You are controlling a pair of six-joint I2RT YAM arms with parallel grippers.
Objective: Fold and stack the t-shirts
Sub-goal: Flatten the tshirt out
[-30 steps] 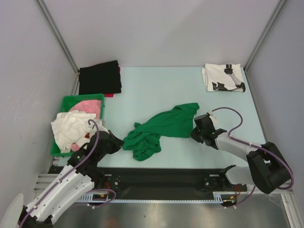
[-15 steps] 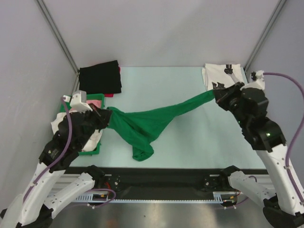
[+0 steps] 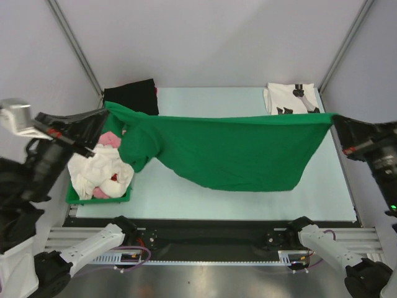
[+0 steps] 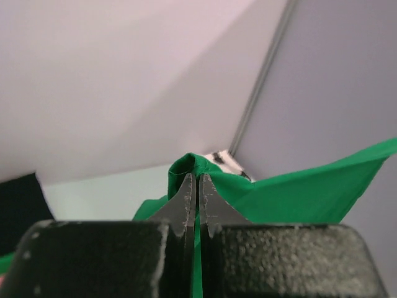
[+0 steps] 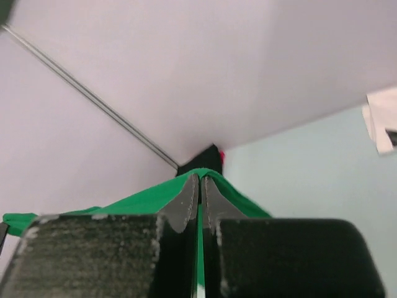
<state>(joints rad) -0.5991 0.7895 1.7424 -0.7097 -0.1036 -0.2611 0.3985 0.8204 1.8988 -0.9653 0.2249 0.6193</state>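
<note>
The table (image 3: 186,202) is walled in on the left, back and right. Its near strip and the middle of its back are bare. At the left edge a bin (image 3: 93,200) holds white cloth (image 3: 99,171) with some pink. A folded black cloth (image 3: 127,98) lies in the back left corner and the folded white shirt (image 3: 291,99) in the back right.

Both arms are raised high and drawn out to the side walls. The left gripper (image 3: 101,117) is pressed together on a bunched fold of the green shirt (image 3: 236,152); the wrist view shows its fingers (image 4: 187,197) meeting with cloth pinched at the tips. The right gripper (image 3: 337,123) is likewise clamped tight on the shirt's other end, cloth wedged between its fingers (image 5: 189,198).

The green shirt hangs spread between them above the table, its top edge taut and nearly level. Its lower edge sags toward the middle. A bunched part droops near the left gripper, above the bin's right side.
</note>
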